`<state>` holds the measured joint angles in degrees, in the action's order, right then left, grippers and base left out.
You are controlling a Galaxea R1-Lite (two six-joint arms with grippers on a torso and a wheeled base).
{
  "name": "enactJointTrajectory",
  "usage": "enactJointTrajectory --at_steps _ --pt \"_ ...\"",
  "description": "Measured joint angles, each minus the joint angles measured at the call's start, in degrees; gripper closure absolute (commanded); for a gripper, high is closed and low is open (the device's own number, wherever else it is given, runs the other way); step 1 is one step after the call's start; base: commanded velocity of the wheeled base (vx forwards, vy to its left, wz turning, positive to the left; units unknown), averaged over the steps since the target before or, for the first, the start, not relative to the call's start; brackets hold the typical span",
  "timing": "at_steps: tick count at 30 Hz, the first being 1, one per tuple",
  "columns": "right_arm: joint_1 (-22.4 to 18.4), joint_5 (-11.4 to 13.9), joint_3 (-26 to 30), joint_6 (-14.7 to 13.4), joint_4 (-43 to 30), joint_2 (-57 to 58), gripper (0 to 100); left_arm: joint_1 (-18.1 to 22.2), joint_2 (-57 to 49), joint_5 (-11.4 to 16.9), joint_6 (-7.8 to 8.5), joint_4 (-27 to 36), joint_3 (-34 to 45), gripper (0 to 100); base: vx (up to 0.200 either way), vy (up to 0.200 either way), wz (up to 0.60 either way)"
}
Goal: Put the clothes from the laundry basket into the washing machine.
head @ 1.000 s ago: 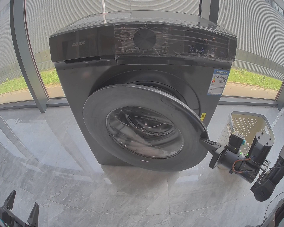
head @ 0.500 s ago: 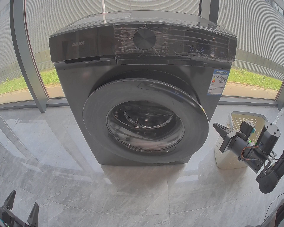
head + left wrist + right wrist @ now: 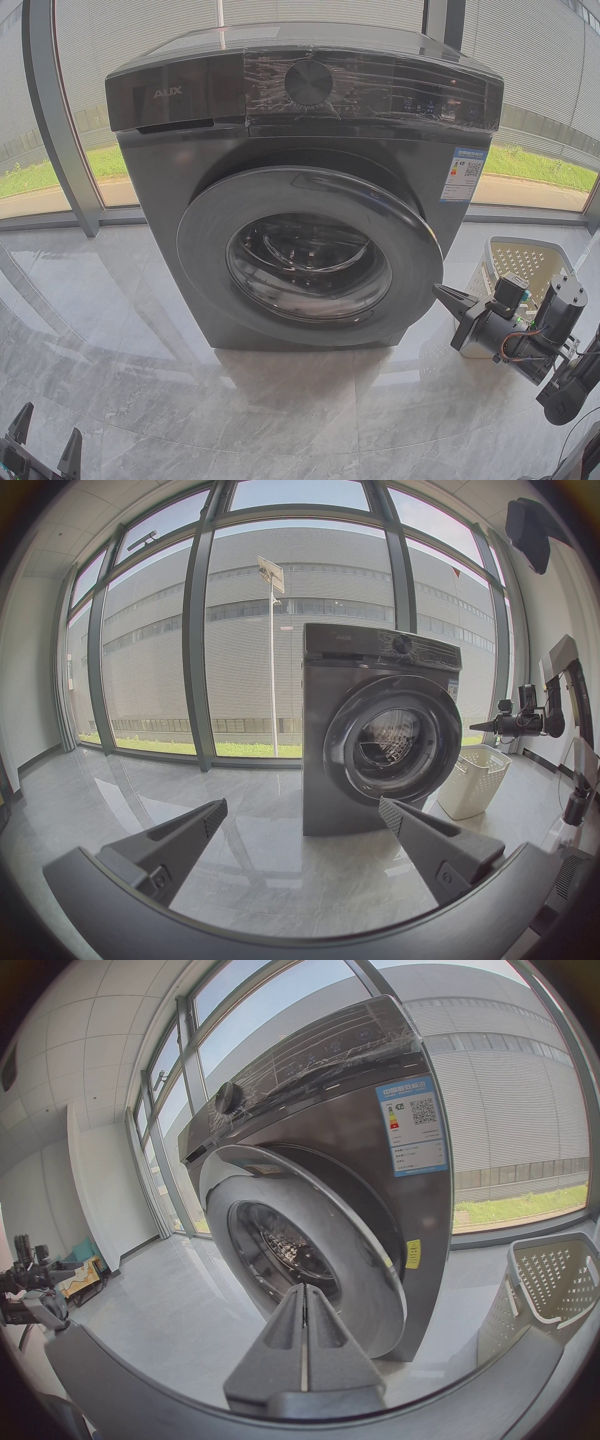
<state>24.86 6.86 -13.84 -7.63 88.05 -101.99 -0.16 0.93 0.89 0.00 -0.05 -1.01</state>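
The dark grey washing machine [image 3: 300,156] stands in front of me, its round glass door [image 3: 309,256] still ajar, its right edge standing off the front. My right gripper [image 3: 439,290] is shut on nothing, its tip just off the door's right edge and pointing at it; the right wrist view has the joined fingertips [image 3: 304,1291] before the door [image 3: 294,1241]. The white laundry basket [image 3: 531,253] stands on the floor right of the machine, behind that arm, with bare perforated walls inside. My left gripper [image 3: 47,431] is open, low at the near left.
Glossy grey marble floor [image 3: 281,406] spreads wide in front and to the left of the machine. Tall windows with dark frames [image 3: 56,125] run behind it. The basket [image 3: 475,780] sits close to the machine's right side.
The door, ajar one second ago with my right gripper at its edge, has swung closer to shut but is still ajar. The right gripper pulled up and back, then came down toward the door's right edge again.
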Motion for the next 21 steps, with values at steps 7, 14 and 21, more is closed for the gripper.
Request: enactJointTrajectory --at_steps 7,14,21 --pt "0.96 -0.29 -1.45 -0.38 0.18 -1.34 100 -0.02 0.0 0.0 -0.07 0.0 0.0 0 0.171 0.0 0.0" --pt "0.41 -2.18 -4.71 -0.82 0.11 -3.58 100 0.0 0.0 0.09 0.02 0.0 0.0 0 0.0 0.0 0.0" --pt "-0.2 -3.74 -4.92 -1.34 -0.02 -4.16 100 0.0 0.0 0.04 0.0 0.0 0.0 0 0.0 0.0 0.0"
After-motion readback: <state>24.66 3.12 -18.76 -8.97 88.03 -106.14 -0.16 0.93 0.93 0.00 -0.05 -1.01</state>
